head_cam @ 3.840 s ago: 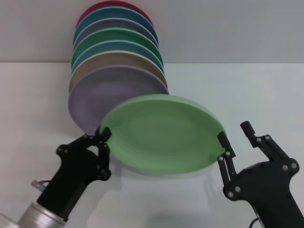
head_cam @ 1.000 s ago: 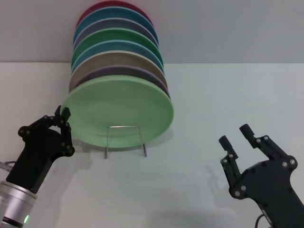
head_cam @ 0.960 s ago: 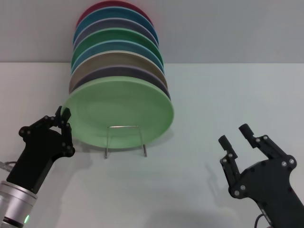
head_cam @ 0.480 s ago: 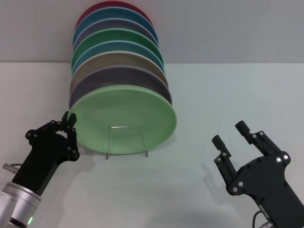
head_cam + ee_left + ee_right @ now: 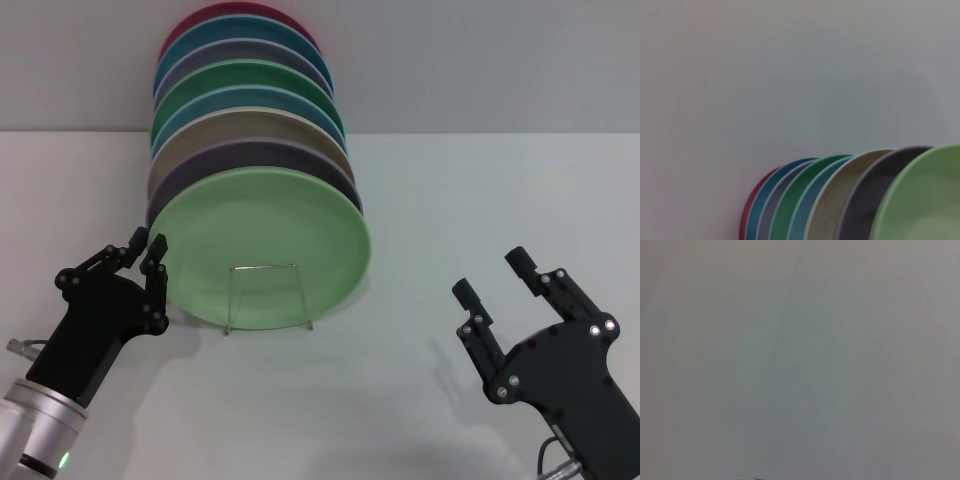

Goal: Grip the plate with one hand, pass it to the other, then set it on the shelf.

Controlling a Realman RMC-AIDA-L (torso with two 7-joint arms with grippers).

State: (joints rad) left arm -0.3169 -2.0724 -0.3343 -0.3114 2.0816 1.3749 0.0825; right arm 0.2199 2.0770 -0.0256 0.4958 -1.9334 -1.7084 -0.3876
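Left gripper [image 5: 147, 243]: lower left of the head view, on a silver arm that rises from the bottom edge. Its two fingers stand a little apart; the inner fingertip is at the left rim of the plate, and I cannot tell if it touches it.

The plate [image 5: 262, 247]: light green, left of centre in the head view. It stands on edge, tilted back, as the front one of the row in the shelf. In the left wrist view it fills the lower right corner [image 5: 925, 200].

The shelf [image 5: 266, 296]: thin silver wire; only its upright rectangular loop shows, in front of the lower part of the plate.

Other plates [image 5: 240, 90]: a row behind the green one, rising toward the upper left of the frame: dark lilac, beige, blue, emerald green, grey-lilac, teal and red at the back.

Table [image 5: 470, 190]: pale, plain surface.

Right gripper [image 5: 494, 277]: lower right of the head view, well apart from the shelf, fingers spread wide and empty.
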